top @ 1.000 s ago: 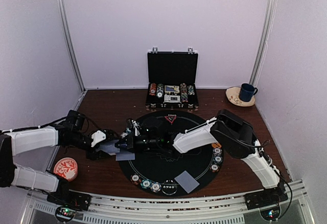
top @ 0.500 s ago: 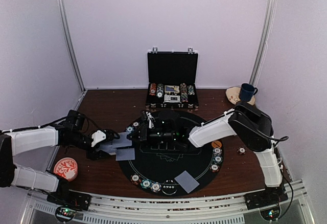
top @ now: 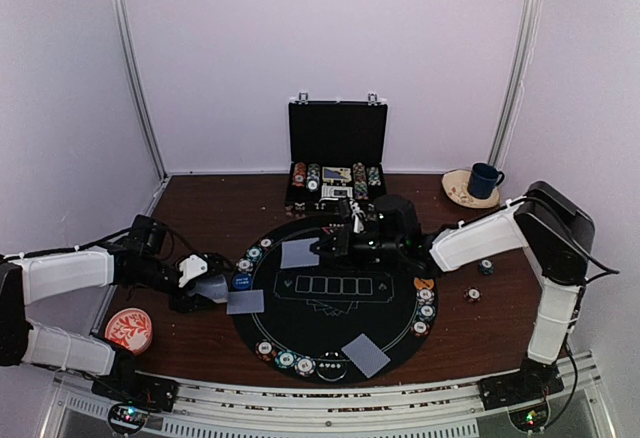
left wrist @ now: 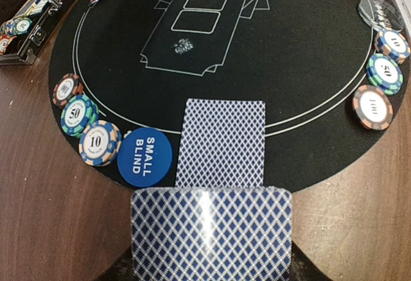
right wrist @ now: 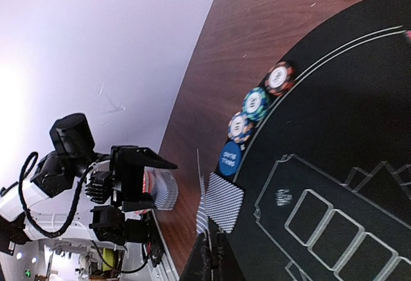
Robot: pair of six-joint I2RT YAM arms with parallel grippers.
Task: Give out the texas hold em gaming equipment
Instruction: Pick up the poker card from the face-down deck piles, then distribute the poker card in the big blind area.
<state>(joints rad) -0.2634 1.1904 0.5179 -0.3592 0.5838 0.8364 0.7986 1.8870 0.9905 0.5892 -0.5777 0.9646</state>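
Now | blue disc (left wrist: 144, 157): SMALL BLIND | chips (left wrist: 99, 142): 10, 50, 100 | cards (left wrist: 210, 233) gripped

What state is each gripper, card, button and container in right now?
left gripper, shut on the deck
deck, held, backs up
right gripper, shut on the single card
single card, gripped by one edge, back up
flat card, face down at the edge of the mat
small blind button, flat, label up
briefcase, open, lid upright
mug, upright on its saucer
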